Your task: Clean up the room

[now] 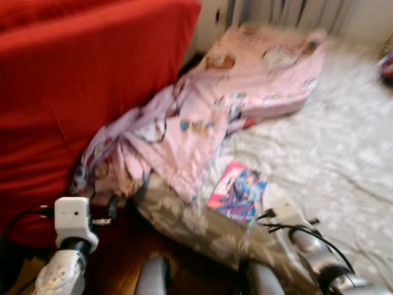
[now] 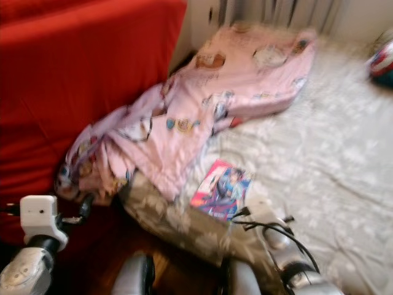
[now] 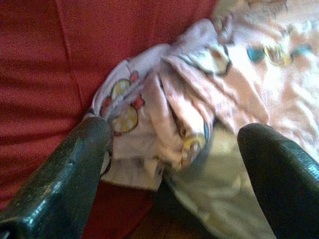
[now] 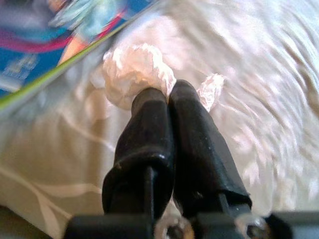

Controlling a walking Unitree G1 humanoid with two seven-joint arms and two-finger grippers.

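The magazine (image 1: 237, 192), bright with a cartoon cover, lies flat on the bed (image 1: 344, 166) and serves here as the landmark. Just beside its near edge the right end effector (image 4: 169, 92) is in the air with its two black fingers pressed together, and a crumpled white wad of paper (image 4: 134, 74) sits at their tips. The wad touches the fingertips, but it bulges to one side of them instead of lying between them, so whether it is truly pinched or only nudged cannot be told. Judging by the task, this scrap is probably rubbish being picked off the bed. A second smaller white shred (image 4: 212, 89) lies on the other side of the fingertips.

Beyond the magazine, toward the red sofa (image 1: 80, 92), a pink printed blanket (image 1: 245, 80) is heaped and spills over the bed's edge. The left end effector (image 3: 174, 164) points at that hanging bunch with its fingers spread wide and nothing between them, seemingly lined up to gather the cloth.

Both head views are blurred, so the blanket's prints and the magazine's cover cannot be read. The right end effector's fingers are hidden behind its own arm (image 1: 307, 236) there. A red and blue object (image 2: 382, 62) far beyond the magazine is cut by the frame edge and cannot be identified.
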